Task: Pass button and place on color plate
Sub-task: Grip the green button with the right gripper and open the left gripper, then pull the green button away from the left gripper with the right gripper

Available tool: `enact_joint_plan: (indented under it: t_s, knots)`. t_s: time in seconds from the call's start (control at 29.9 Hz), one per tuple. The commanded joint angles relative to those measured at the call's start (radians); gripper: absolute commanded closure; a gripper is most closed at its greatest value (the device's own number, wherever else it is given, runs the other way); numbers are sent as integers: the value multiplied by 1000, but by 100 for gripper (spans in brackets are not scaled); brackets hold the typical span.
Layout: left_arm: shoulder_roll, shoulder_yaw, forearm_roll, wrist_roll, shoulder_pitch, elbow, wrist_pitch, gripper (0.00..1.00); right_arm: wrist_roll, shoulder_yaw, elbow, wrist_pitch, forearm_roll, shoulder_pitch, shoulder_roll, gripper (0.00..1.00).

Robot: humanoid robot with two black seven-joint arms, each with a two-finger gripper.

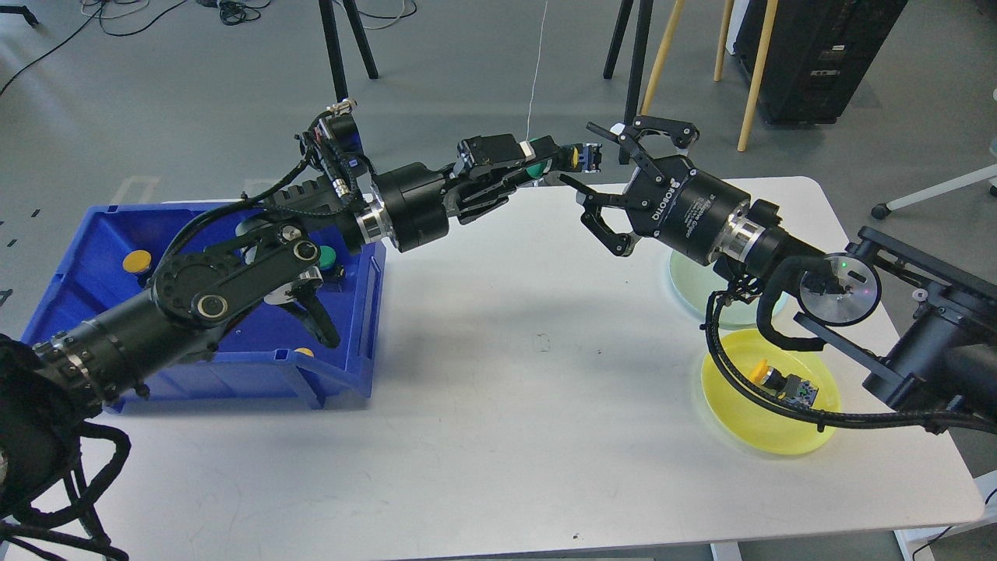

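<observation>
While your left end effector (580,156) grips the small green-capped push button (536,169) above the white surface (498,405), your right end effector (604,175) waits open; handover and the pale green plate (689,288) remain.

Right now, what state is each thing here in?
left gripper: shut on a green button, held above the table
right gripper: fingers open, beside it
yellow plate: holds one button
green plate: partly hidden
blue bin: holds buttons
</observation>
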Motion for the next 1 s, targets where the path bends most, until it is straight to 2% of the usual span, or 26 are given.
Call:
enact_joint_plan:
  t_s: [0.0,0.1,0.47,0.6,0.74,0.9,0.97]
  knots:
    - [0,-1,-1,0,0,0,-1,92,-1,-1,-3,0,0,1,1,28]
    - [-1,-1,-1,0,0,0,-1,91,-2,-3,-7,0,0,2,1,22]
    - [0,-4,-1,0,0,-23,-17,91,-2,-7,-14,0,-20,-2,3,22]
    - [0,-1,-1,0,0,-23,-18,91,-2,-9,-19,-1,-20,-2,4,25]
    - [0,-1,-1,0,1,-24,-18,91,-2,-10,-19,0,-20,0,15,45]
    - [0,4,-1,0,1,-24,-18,90,-1,-10,-19,3,-56,6,27,80]
    - [0,6,1,0,1,-24,-18,90,1,-10,-19,3,-65,8,34,88]
